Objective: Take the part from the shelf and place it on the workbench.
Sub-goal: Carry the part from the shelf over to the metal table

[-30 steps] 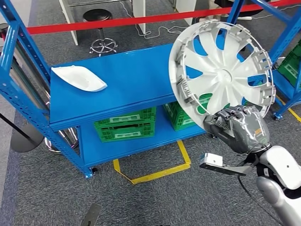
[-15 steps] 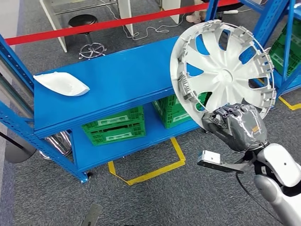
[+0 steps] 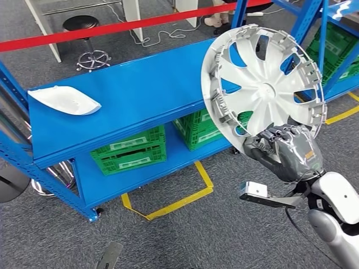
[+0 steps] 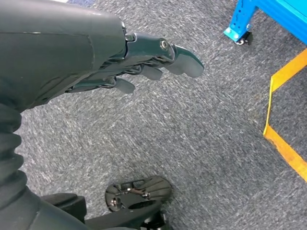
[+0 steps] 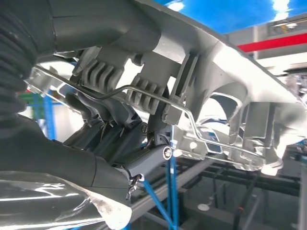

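Note:
My right hand (image 3: 284, 150) grips the lower rim of a silver wheel cover (image 3: 262, 84), held upright and tilted above the right end of the blue workbench (image 3: 139, 95). Close up in the right wrist view, the wheel cover (image 5: 217, 96) shows its inner ribs and wire ring, with my right hand (image 5: 119, 139) wrapped around its edge. My left hand (image 4: 145, 62) hangs over the grey carpet with its fingers stretched out and nothing in them.
A white curved part (image 3: 63, 100) lies at the left end of the workbench top. Green crates (image 3: 129, 150) sit on its lower shelf. A blue shelf rack (image 3: 326, 39) stands at the right. Yellow floor tape (image 3: 178, 202) and a red barrier tape (image 3: 106, 28) mark the area.
The whole view has shifted, so the camera has moved; the workbench now lies further left in the picture. My right hand keeps the same hold on the wheel cover.

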Robot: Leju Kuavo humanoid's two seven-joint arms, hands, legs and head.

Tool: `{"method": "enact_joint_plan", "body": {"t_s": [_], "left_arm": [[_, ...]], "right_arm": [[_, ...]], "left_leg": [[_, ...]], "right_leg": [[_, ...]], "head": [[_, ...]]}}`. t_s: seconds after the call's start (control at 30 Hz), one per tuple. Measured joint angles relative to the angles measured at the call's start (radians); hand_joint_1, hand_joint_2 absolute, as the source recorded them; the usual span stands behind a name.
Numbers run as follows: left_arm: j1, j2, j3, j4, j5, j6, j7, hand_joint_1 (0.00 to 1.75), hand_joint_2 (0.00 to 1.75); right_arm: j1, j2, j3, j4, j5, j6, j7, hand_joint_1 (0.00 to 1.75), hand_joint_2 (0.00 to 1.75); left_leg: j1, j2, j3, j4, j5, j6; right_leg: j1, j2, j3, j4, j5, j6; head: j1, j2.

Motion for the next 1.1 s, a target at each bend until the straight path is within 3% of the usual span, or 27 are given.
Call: {"method": "enact_joint_plan", "body": {"t_s": [0.07,0.13,0.2,0.27,0.37,0.43,0.5,0.53,0.57,0.6,0.67,0.73,0.77,0.83,0.9,0.97,1.03,1.07,1.1], "left_arm": [[0.0,0.0,0.0,0.0,0.0,0.0,0.0,0.0,1.75],[-0.001,-0.002,0.0,0.0,0.0,0.0,0.0,0.0,1.75],[-0.001,-0.002,0.0,0.0,0.0,0.0,0.0,0.0,1.75],[0.0,-0.002,0.0,0.0,0.0,0.0,0.0,0.0,1.75],[0.001,-0.001,0.0,0.0,0.001,0.001,0.0,0.0,1.75],[0.0,-0.001,0.0,0.0,0.002,0.002,0.0,0.0,1.75],[0.002,-0.001,0.0,0.0,0.003,0.003,0.0,0.0,1.75],[0.004,-0.001,0.001,0.0,0.004,0.003,0.0,0.0,1.75],[0.005,-0.001,0.001,0.0,0.005,0.003,0.0,0.0,1.75],[0.005,-0.001,0.001,0.0,0.006,0.003,0.0,0.0,1.75],[0.005,0.0,0.001,0.0,0.006,0.003,0.0,0.0,1.75],[0.004,0.0,0.001,0.0,0.006,0.003,0.0,0.0,1.75],[0.004,0.0,0.001,0.0,0.006,0.003,0.0,0.0,1.75],[0.003,-0.001,0.001,0.0,0.006,0.003,-0.001,0.0,1.75],[0.003,-0.001,0.002,0.0,0.006,0.003,-0.002,0.0,1.75],[0.002,-0.002,0.002,0.0,0.006,0.003,-0.003,0.0,1.75],[0.003,-0.002,0.002,0.0,0.005,0.003,-0.003,0.0,1.75],[0.003,-0.002,0.002,0.0,0.005,0.003,-0.003,0.0,1.75],[0.003,-0.002,0.003,0.0,0.005,0.003,-0.003,0.0,1.75]], "right_arm": [[0.003,-0.005,-0.002,0.0,-0.002,0.0,0.001,1.75,1.75],[0.003,-0.012,-0.007,0.0,-0.006,0.0,0.002,1.75,1.75],[0.002,-0.019,-0.017,-0.002,-0.012,-0.001,0.005,1.75,1.75],[0.003,-0.024,-0.028,-0.003,-0.018,0.0,0.005,1.75,1.75],[0.006,-0.031,-0.039,-0.004,-0.026,0.0,0.006,1.75,1.75],[0.005,-0.035,-0.049,-0.007,-0.03,0.0,0.008,1.75,1.75],[0.006,-0.036,-0.054,-0.008,-0.034,0.001,0.007,1.75,1.75],[0.007,-0.036,-0.056,-0.009,-0.035,0.001,0.006,1.75,1.75],[0.007,-0.036,-0.057,-0.01,-0.036,0.002,0.005,1.75,1.75],[0.008,-0.036,-0.058,-0.01,-0.037,0.002,0.003,1.75,1.75],[0.009,-0.036,-0.062,-0.013,-0.037,0.003,0.002,1.75,1.75],[0.009,-0.037,-0.065,-0.015,-0.037,0.004,0.002,1.75,1.75],[0.009,-0.037,-0.067,-0.015,-0.037,0.004,0.001,1.75,1.75],[0.012,-0.04,-0.07,-0.017,-0.037,0.004,0.002,1.75,1.75],[0.013,-0.045,-0.075,-0.02,-0.038,0.004,0.002,1.75,1.75],[0.013,-0.048,-0.078,-0.02,-0.038,0.004,0.001,1.75,1.75],[0.016,-0.049,-0.078,-0.02,-0.038,0.004,0.0,1.75,1.75],[0.018,-0.049,-0.077,-0.021,-0.038,0.004,-0.001,1.75,1.75],[0.019,-0.049,-0.077,-0.021,-0.038,0.004,-0.001,1.75,1.75]], "left_leg": [[0.0,0.01,0.0,0.001,-0.001,0.0],[0.0,0.016,0.002,0.002,-0.003,-0.003],[-0.005,0.023,0.001,0.007,-0.007,-0.011],[-0.012,0.032,-0.002,0.012,-0.009,-0.017],[-0.012,0.04,-0.004,0.024,-0.022,-0.025],[-0.009,0.026,-0.031,0.094,-0.071,-0.034],[-0.007,0.01,-0.085,0.225,-0.134,-0.038],[-0.007,0.006,-0.107,0.276,-0.148,-0.038],[-0.007,0.004,-0.116,0.294,-0.142,-0.036],[-0.007,0.002,-0.109,0.274,-0.118,-0.032],[-0.007,-0.018,-0.061,0.155,-0.042,-0.019],[-0.008,-0.045,-0.022,0.058,-0.001,-0.009],[-0.009,-0.053,-0.016,0.038,-0.001,-0.007],[-0.009,-0.045,-0.014,0.022,-0.003,-0.006],[-0.005,-0.032,-0.009,0.009,0.001,-0.002],[-0.003,-0.019,-0.005,0.002,0.004,0.002],[-0.003,-0.005,-0.006,0.003,0.004,0.003],[-0.003,0.002,-0.006,0.003,0.003,0.004],[-0.003,0.009,-0.005,0.003,0.003,0.003]], "right_leg": [[0.0,-0.002,0.007,-0.011,0.024,0.001],[0.0,-0.015,0.066,-0.122,0.079,0.0],[0.005,-0.04,0.13,-0.236,0.111,-0.006],[0.01,-0.046,0.148,-0.269,0.109,-0.016],[0.007,-0.029,0.144,-0.268,0.111,-0.032],[0.004,-0.019,0.145,-0.27,0.113,-0.041],[0.005,-0.007,0.145,-0.269,0.113,-0.046],[0.005,0.001,0.146,-0.269,0.113,-0.047],[0.006,0.009,0.146,-0.268,0.113,-0.048],[0.007,0.017,0.147,-0.268,0.113,-0.048],[0.008,0.033,0.148,-0.267,0.112,-0.048],[0.008,0.046,0.144,-0.266,0.114,-0.044],[0.006,0.052,0.138,-0.265,0.116,-0.04],[0.003,0.059,0.129,-0.266,0.12,-0.03],[0.003,0.04,0.112,-0.242,0.103,-0.019],[0.003,0.01,0.064,-0.142,0.05,-0.009],[0.0,0.0,0.005,-0.016,0.002,0.0],[-0.001,-0.001,-0.008,0.011,0.001,0.004],[-0.002,-0.003,-0.001,-0.002,0.018,0.006]], "head": [[0.0,0.0],[0.0,0.0],[0.001,0.0],[0.0,0.0],[-0.001,0.0],[-0.002,0.0],[-0.004,0.0],[-0.004,0.0],[-0.004,0.0],[-0.004,0.0],[-0.003,0.0],[-0.003,0.0],[-0.004,0.0],[-0.006,0.0],[-0.002,0.0],[0.003,0.0],[0.003,0.0],[0.003,0.0],[0.003,0.0]]}}
